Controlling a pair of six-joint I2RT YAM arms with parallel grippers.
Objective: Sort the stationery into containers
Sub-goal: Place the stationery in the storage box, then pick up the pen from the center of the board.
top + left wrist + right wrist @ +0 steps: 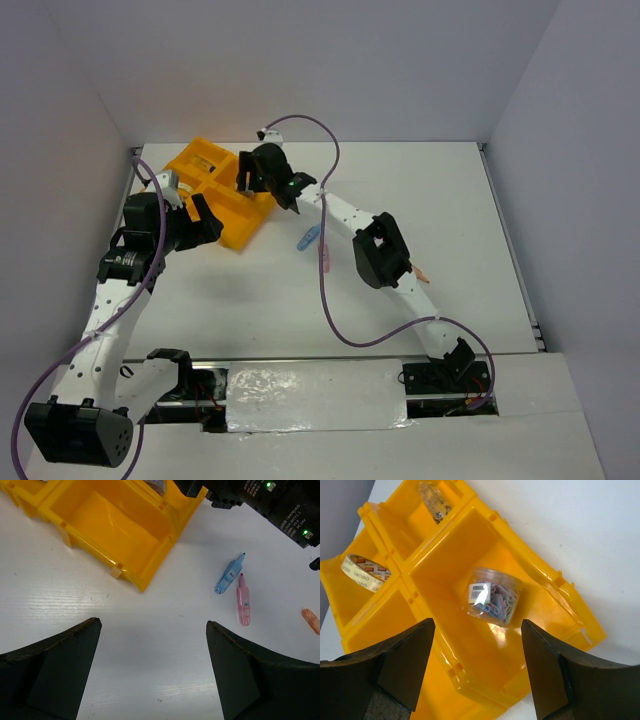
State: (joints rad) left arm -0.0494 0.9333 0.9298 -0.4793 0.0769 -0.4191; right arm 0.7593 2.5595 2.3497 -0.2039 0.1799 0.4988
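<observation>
**Top external view.** The orange-yellow tray (pixel 200 160) sits at the far left of the white bench (pixel 420 190). The left fingers (pixel 207 222) are at its near edge and the right fingers (pixel 244 172) are over its right side. A light-blue piece (pixel 309 237) and a pink piece (pixel 324 260) lie close together on the bench, right of the tray. An orange piece (pixel 420 273) lies farther right, beside the right arm (pixel 380 250).

**Left wrist view.** The left fingers (pixel 50 670) are spread wide with nothing between them, above bare bench near a tray (pixel 150 575) corner. The compartment facing the camera is empty. The light-blue piece (pixel 229 575) and pink piece (pixel 243 600) lie nearly touching, with the orange piece (pixel 310 620) apart at the right edge.

**Right wrist view.** The right fingers (pixel 395 665) are released and wide apart, above the compartment holding a round clear jar (pixel 494 597) of coloured clips. A beige tape ring (pixel 365 572) leans in a compartment to the left. A small clear item (pixel 434 500), too blurred to identify, lies in a farther compartment.
</observation>
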